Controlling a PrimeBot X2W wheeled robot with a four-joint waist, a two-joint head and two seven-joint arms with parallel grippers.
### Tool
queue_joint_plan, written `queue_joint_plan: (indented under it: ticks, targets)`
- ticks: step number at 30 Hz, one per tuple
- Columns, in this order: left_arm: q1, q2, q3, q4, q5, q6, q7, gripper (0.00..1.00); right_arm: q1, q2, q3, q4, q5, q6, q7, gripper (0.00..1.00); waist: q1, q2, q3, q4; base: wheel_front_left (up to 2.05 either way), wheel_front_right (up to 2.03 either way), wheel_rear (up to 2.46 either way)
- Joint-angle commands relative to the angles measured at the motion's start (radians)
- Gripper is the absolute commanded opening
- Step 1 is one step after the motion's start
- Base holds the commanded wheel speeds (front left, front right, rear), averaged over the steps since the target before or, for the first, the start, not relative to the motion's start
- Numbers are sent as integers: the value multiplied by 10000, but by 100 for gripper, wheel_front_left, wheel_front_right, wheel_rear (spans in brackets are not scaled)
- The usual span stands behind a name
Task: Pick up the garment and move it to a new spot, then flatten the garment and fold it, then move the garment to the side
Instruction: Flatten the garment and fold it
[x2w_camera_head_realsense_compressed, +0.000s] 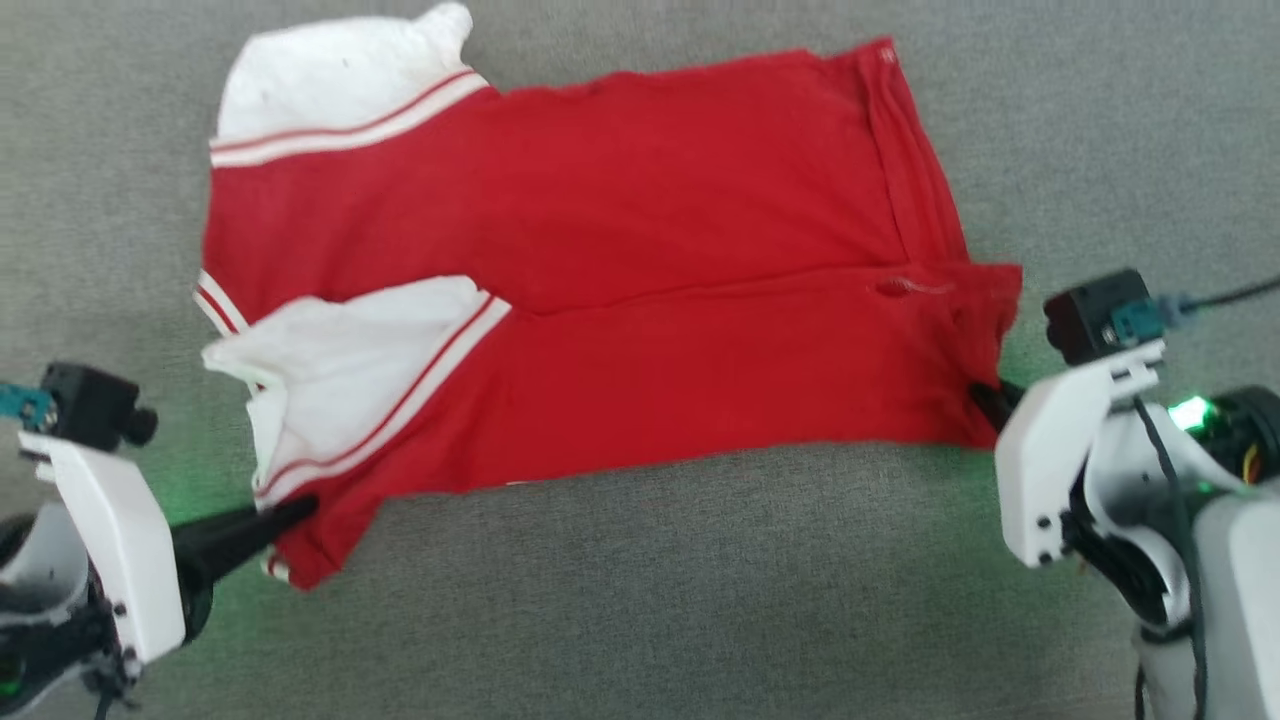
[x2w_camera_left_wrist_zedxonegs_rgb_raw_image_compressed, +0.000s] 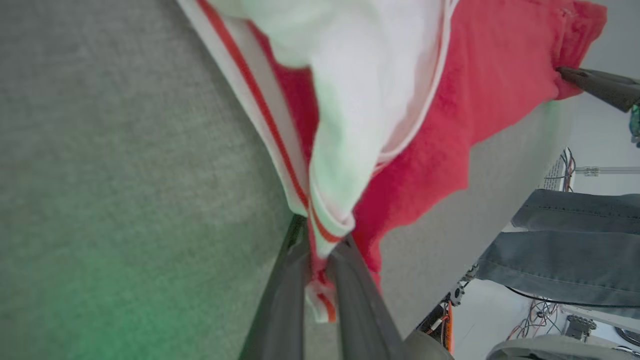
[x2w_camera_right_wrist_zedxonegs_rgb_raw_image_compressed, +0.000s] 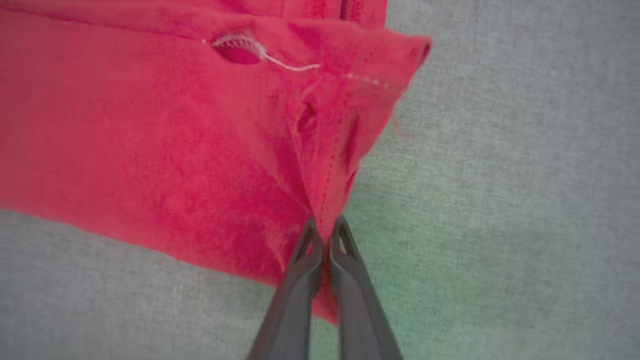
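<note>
Thin bites: left gripper (x2w_camera_head_realsense_compressed: 290, 512) clamps red white-sleeved fabric jersey (x2w_camera_head_realsense_compressed: 640, 200) at sleeve-end corner, right gripper (x2w_camera_head_realsense_compressed: 980, 395) at hem corner; uneven lift could slip one.

Soft, even light is filling all three views, leaving almost no shadows. A green glow is falling on the grey worktop (x2w_camera_head_realsense_compressed: 620, 590) beside the left claw (x2w_camera_head_realsense_compressed: 300, 510) and the right claw (x2w_camera_head_realsense_compressed: 985, 398). Both wrist views are showing the garment (x2w_camera_right_wrist_zedxonegs_rgb_raw_image_compressed: 150, 125) slightly blurred.

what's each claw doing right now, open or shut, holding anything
left claw: closed, pinching the red jersey T-shirt with white sleeves at its striped-trim corner.
right claw: closed, pinching the same shirt's red hem corner.
</note>
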Motion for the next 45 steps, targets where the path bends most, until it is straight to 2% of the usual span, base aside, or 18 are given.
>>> queue_joint_plan:
  ticks: [1,10,15,17,18,19,20,21,24,29,36,40,45]
  targets:
    - [336,170,-68,-214,-8,30,-159,0,383,-67,-89,-229,89,-11,-21,0,0,0,-230,89,0,0,0]
    - [1784,1313,-250,-1792,-119,28,-1252,0,2322,-332,-461,-1721,393,-11,468,0,0,0,-615,261,0,0,0]
    - [2216,1412,-314,-2039,-130,28,-1878,0,2940,-306,-628,-2162,448,-11,528,0,0,0,-692,330,0,0,0]
    - [2313,1354,-300,-1953,-81,28,-2076,0,2917,-384,-706,-2261,363,-11,290,58,0,0,-710,341,0,0,0]
    - [2321,1310,-294,-1902,9,28,-2199,20,2860,-347,-796,-2256,299,-11,138,100,0,0,-726,345,0,0,0]
    - [2316,1250,-272,-1845,39,28,-2316,47,2819,-324,-823,-2263,246,-11,8,100,0,0,-743,356,0,0,0]
    - [2313,1200,-244,-1788,48,28,-2431,93,2764,-283,-857,-2291,193,-11,-139,100,0,0,-760,360,0,0,0]
    - [2288,1173,-233,-1776,130,28,-2525,100,2715,-226,-926,-2305,156,-11,-293,100,0,0,-782,366,0,0,0]
    - [2105,1146,-9,-1464,209,28,-3078,100,2565,-40,-1097,-2393,-128,-11,-988,100,0,0,-816,393,0,0,0]
    - [1468,953,609,-599,665,28,-4234,100,2092,339,-1063,-2402,-1086,-10,-3027,100,0,0,-748,316,0,0,0]
    - [-561,477,1541,1364,1615,28,-5351,100,1389,1348,-563,-1693,-2038,-10,-5947,100,0,0,-129,-423,0,0,0]
    - [-2073,210,1630,2298,2092,27,-4919,100,1120,1558,-287,-1279,-2207,-11,-6848,100,0,0,392,-1056,0,0,0]
    - [-3794,146,1063,3280,2365,27,-2934,100,1135,1577,-176,-1010,-1783,-10,-7427,100,0,0,886,-1735,0,0,0]
